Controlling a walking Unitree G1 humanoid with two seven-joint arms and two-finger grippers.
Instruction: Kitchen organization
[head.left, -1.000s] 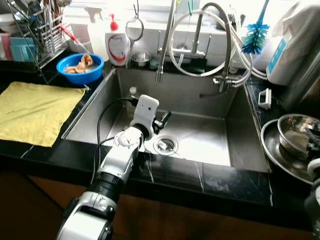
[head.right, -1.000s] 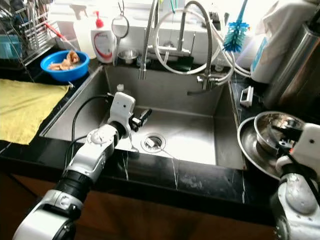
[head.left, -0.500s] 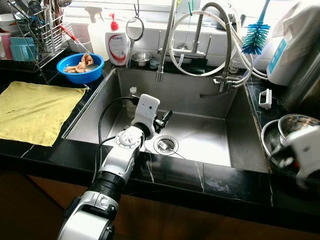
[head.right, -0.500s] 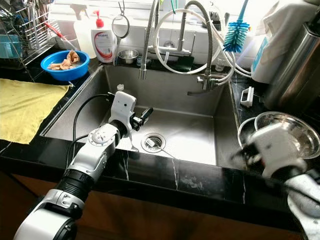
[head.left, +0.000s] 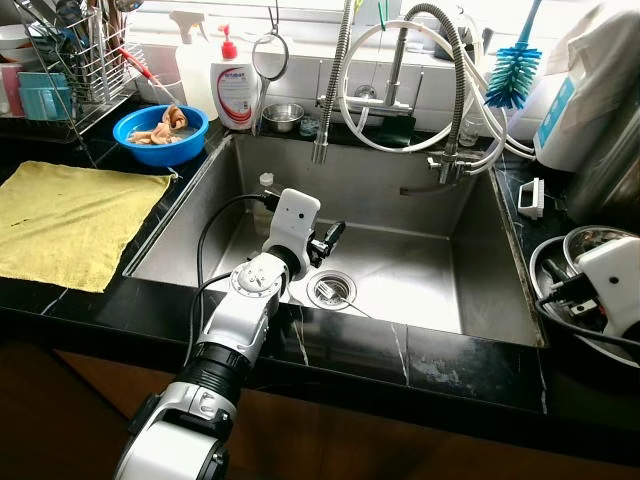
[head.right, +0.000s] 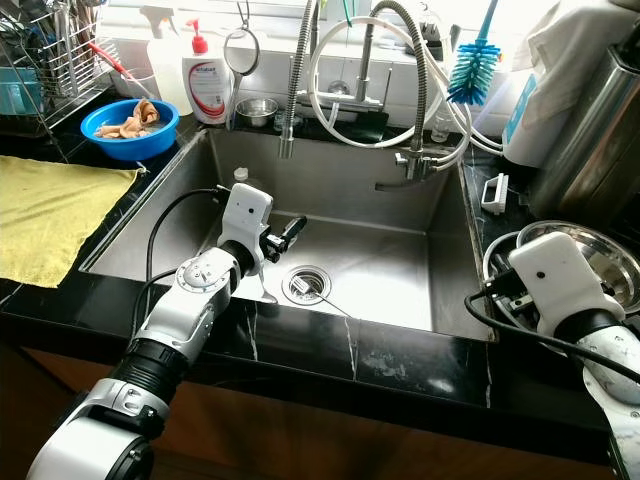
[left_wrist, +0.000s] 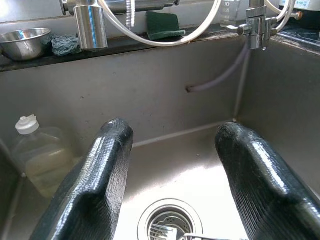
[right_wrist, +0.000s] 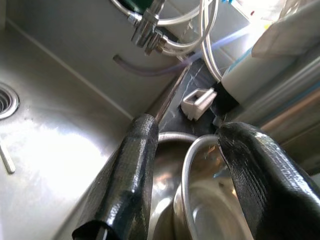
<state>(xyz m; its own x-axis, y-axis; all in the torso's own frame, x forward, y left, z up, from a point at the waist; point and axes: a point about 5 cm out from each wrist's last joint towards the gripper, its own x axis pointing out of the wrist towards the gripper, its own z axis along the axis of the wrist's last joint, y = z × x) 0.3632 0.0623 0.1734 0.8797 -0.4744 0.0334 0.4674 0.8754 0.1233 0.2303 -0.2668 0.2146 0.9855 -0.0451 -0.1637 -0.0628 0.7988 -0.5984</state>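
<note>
My left gripper (head.left: 326, 241) hangs open low inside the steel sink (head.left: 370, 190), just above the drain (left_wrist: 170, 225), with nothing between its fingers. A small metal utensil (head.left: 333, 293) lies across the drain. At the right, my right gripper (right_wrist: 185, 135) is open over the stacked steel bowls (head.right: 600, 250) on the counter. The rim of the upper bowl (right_wrist: 192, 170) runs between its two fingers. I cannot tell whether a finger touches it.
A yellow cloth (head.left: 70, 220) covers the left counter, with a blue bowl of scraps (head.left: 160, 130), a soap bottle (head.left: 235, 90) and a dish rack (head.left: 70, 60) behind it. Faucet hoses (head.left: 400, 80) loop over the sink. A plastic bottle (left_wrist: 35, 155) stands in its corner.
My right arm has swung in from the right, and now holds steady over the steel bowls. The left arm has stayed in place in the sink.
</note>
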